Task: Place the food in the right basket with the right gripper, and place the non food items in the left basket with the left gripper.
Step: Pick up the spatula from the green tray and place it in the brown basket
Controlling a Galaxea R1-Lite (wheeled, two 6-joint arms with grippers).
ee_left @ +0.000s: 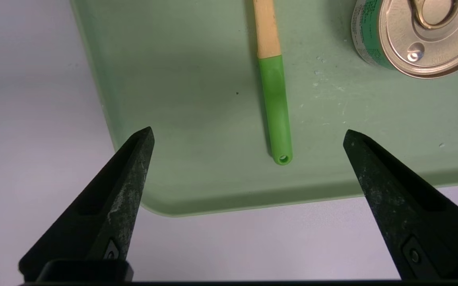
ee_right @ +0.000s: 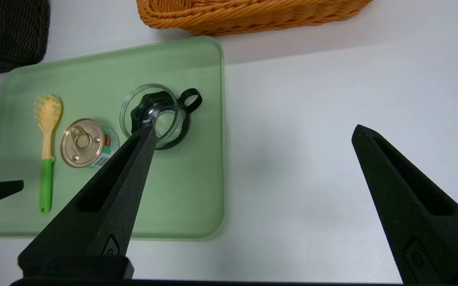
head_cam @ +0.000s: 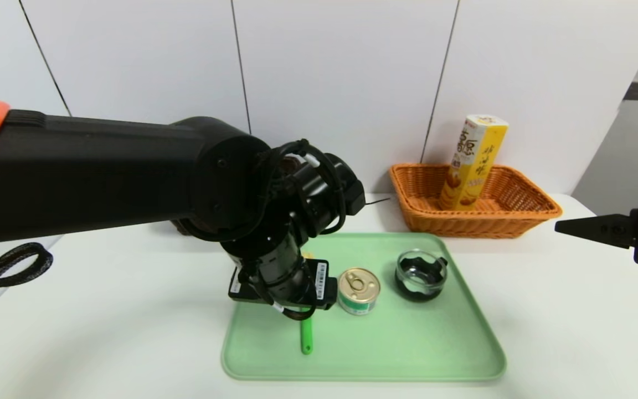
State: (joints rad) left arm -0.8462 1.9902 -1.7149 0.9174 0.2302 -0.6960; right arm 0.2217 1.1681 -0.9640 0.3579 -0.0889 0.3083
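Fork (head_cam: pixel 306 332), tin (head_cam: pixel 358 290), dish (head_cam: pixel 421 275) left-to-right on tray (head_cam: pixel 435 354); carton (head_cam: pixel 472 162) in basket (head_cam: pixel 524 213).

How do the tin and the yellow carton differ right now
The tin is short and round with a gold pull-tab lid; the carton is tall, yellow and flat-sided. The tin sits on the green tray, beside the pasta fork; the carton leans in the orange basket. So the carton is already sorted and the tin is not. Both are food, and neither is touched by a gripper.
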